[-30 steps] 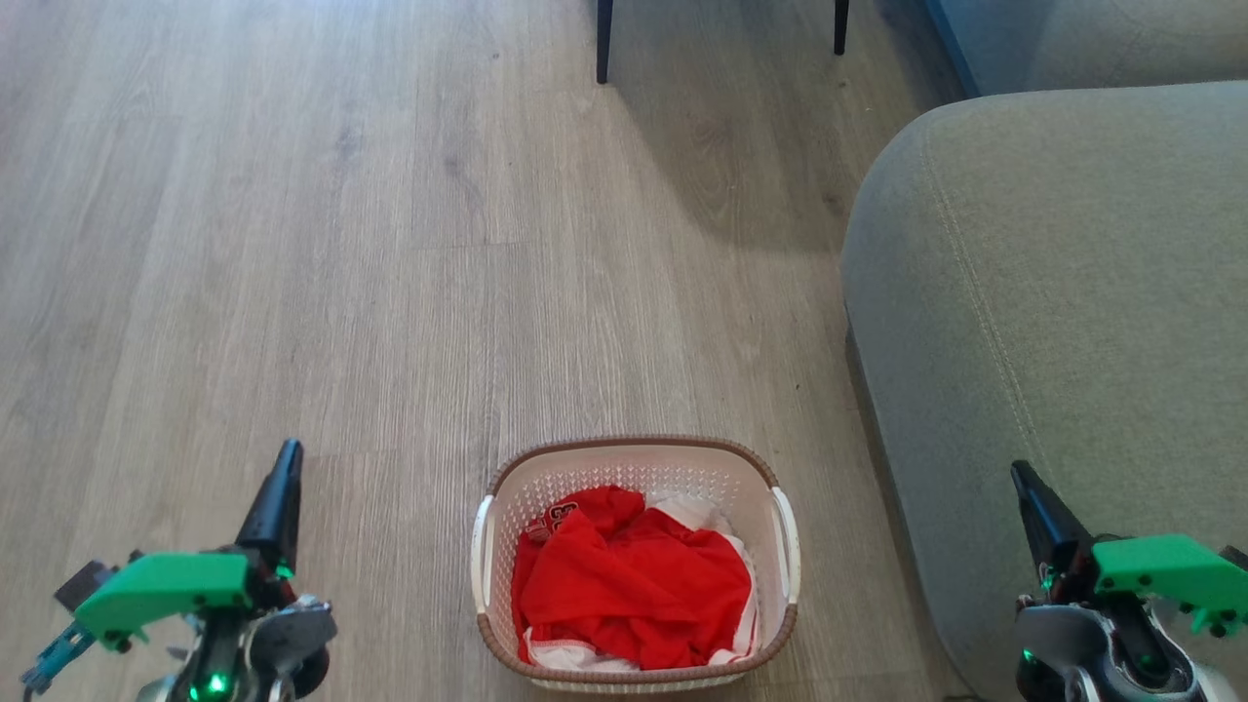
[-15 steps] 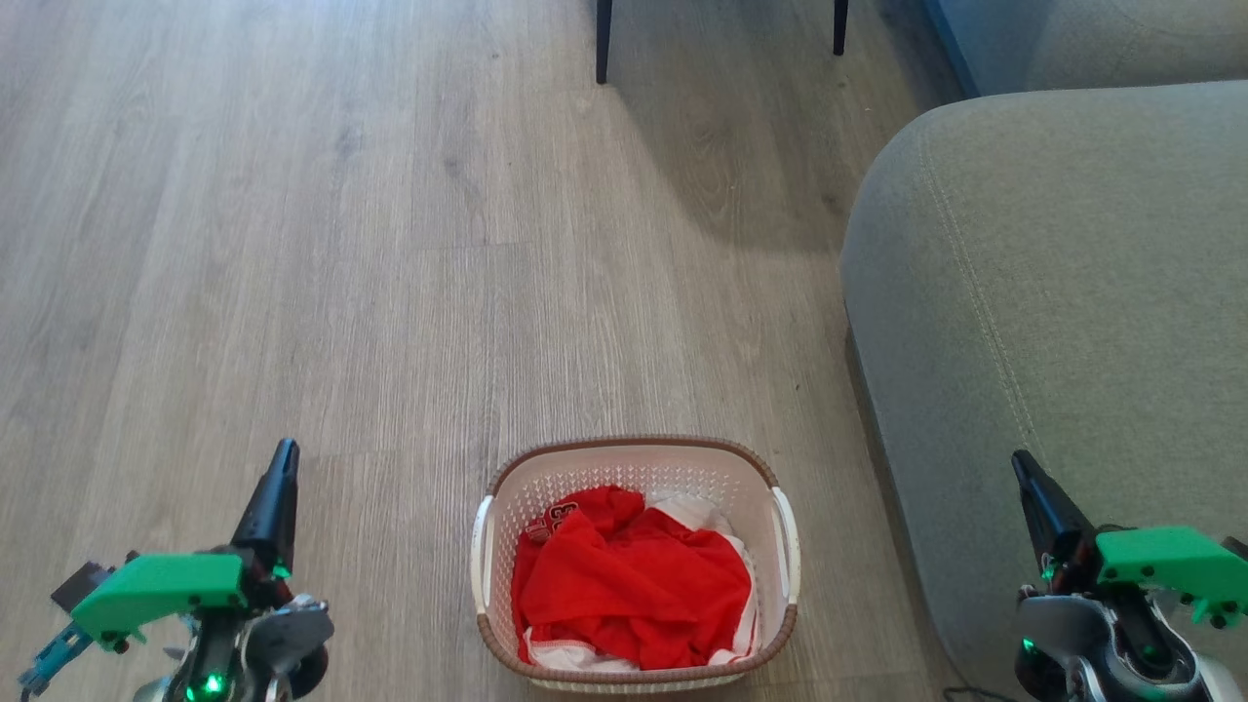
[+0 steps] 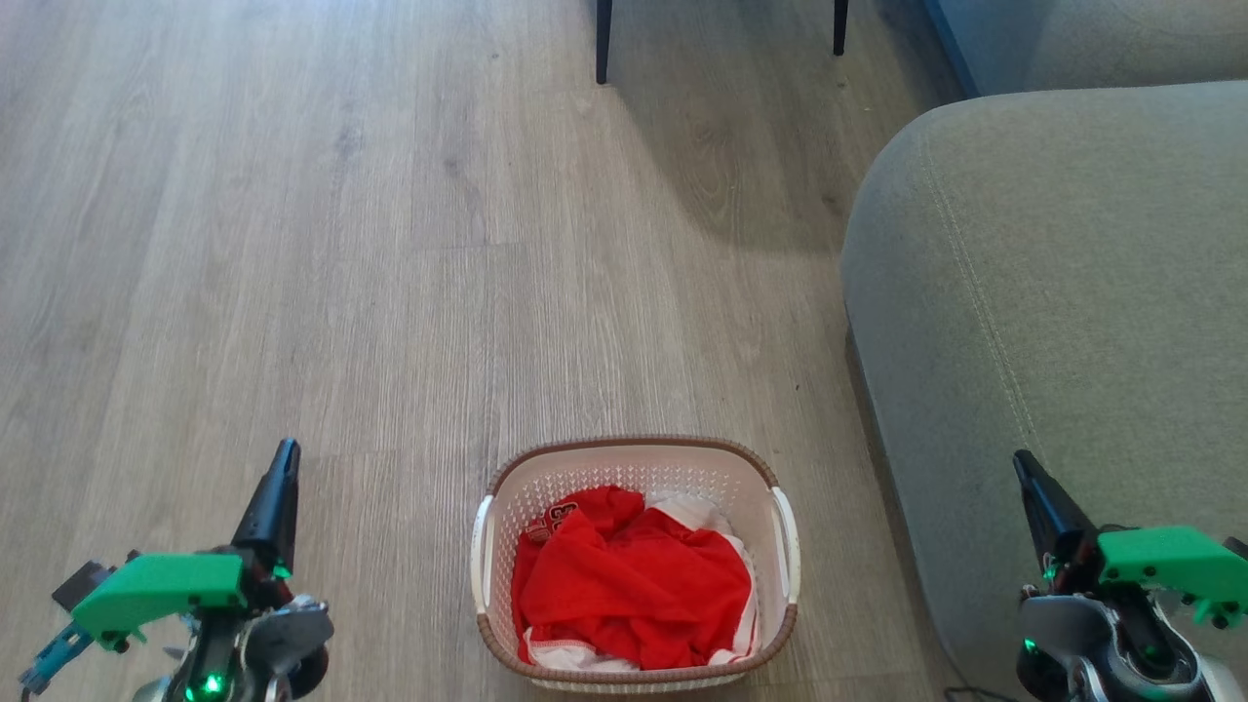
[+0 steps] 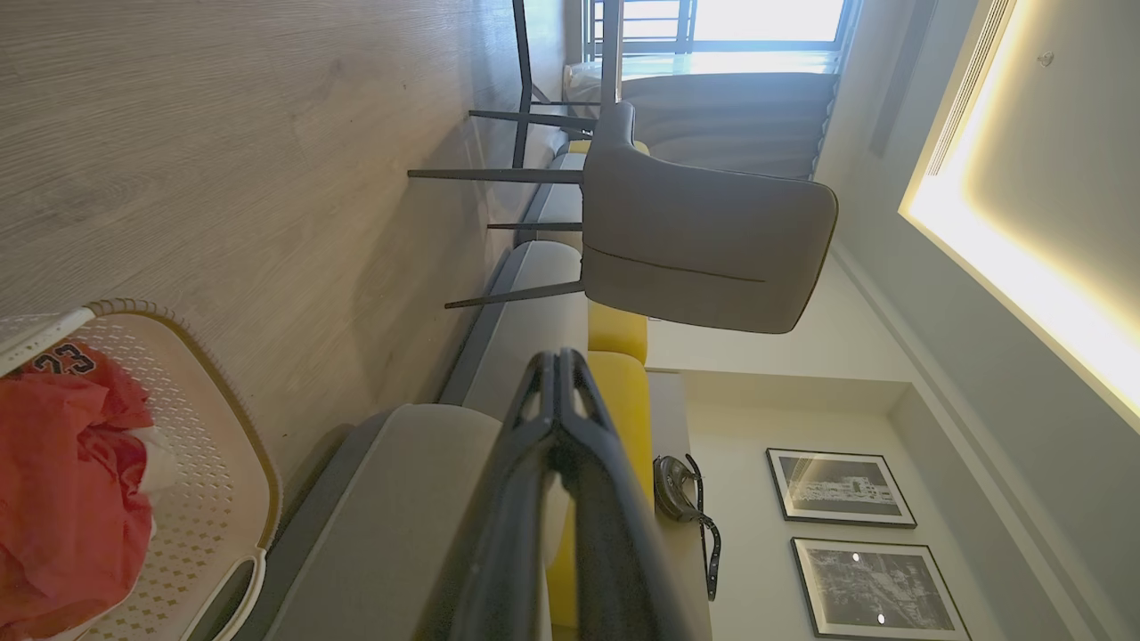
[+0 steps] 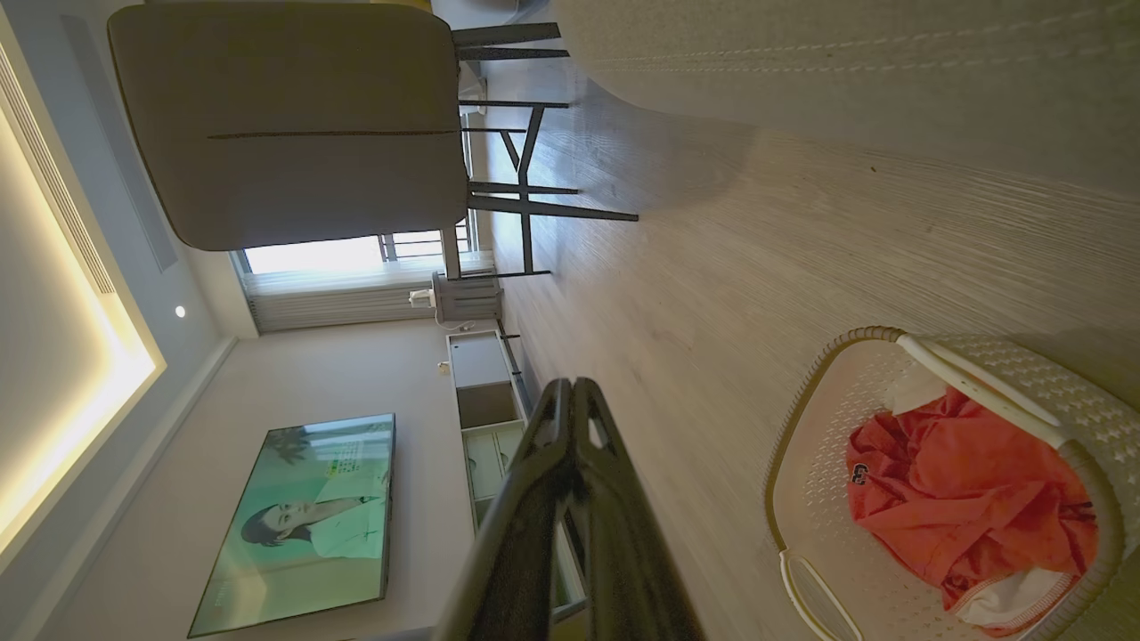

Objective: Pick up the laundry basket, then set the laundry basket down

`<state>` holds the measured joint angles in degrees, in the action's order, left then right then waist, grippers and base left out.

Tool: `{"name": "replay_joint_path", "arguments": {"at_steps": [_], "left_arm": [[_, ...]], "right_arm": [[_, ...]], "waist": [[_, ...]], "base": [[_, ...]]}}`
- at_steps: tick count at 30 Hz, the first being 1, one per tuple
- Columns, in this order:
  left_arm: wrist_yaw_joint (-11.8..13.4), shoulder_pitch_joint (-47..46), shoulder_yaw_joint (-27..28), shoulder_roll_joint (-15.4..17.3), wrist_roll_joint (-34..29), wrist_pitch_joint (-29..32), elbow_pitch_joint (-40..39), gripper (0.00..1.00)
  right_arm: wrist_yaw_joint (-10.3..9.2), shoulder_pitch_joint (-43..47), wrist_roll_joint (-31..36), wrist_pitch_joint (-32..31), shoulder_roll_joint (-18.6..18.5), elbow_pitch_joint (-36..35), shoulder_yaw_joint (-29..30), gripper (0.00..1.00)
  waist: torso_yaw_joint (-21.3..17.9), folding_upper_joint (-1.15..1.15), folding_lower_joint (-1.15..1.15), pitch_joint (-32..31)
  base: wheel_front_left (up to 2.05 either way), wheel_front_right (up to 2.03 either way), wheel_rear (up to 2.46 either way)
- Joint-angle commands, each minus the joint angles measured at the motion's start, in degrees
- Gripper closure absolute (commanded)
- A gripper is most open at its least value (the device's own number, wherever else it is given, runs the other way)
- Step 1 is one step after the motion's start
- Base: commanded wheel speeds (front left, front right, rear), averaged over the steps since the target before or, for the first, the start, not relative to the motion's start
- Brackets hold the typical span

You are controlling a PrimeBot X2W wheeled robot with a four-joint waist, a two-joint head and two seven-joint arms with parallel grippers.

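Basket (image 3: 634,442) sat on floor (image 3: 292,244) at 6 o'clock, untouched.
It held red clothes (image 3: 634,585); sofa (image 3: 1053,292) close at 3, chair legs (image 3: 604,39) at 12. Left gripper (image 3: 285,456) at 8 and right gripper (image 3: 1022,464) at 4, both closed tip to tip, empty.

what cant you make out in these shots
Basket bottom: head view, red clothes cover it.
Chair: head view, top edge cuts all but two legs.
Sofa: head view, right edge cuts it off.
White garment: head view, mostly buried under the red clothes.
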<state>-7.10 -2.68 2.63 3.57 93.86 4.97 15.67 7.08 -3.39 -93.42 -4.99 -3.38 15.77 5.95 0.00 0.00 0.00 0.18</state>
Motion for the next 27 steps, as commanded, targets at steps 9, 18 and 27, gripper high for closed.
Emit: {"name": "replay_joint_path", "arguments": {"at_steps": [9,18,27], "left_arm": [[-0.38,-3.38,2.41,0.39,-0.46,0.33,-1.69,1.0],[-0.38,-3.39,2.57,0.27,-0.6,0.46,-1.69,1.0],[-0.38,-3.4,2.72,0.17,-0.73,0.58,-1.68,1.0]], "right_arm": [[0.41,-2.68,0.23,-0.5,-0.41,-1.82,-0.67,1.0],[0.41,-2.69,0.35,-0.61,-0.3,-1.81,-0.53,1.0],[0.41,-2.7,0.45,-0.72,-0.21,-1.8,-0.4,1.0]], "waist": [[0.0,0.0,0.0,0.0],[0.0,0.0,0.0,0.0],[0.0,0.0,0.0,0.0]], "base": [[0.0,0.0,0.0],[0.0,0.0,0.0],[0.0,0.0,0.0]]}}
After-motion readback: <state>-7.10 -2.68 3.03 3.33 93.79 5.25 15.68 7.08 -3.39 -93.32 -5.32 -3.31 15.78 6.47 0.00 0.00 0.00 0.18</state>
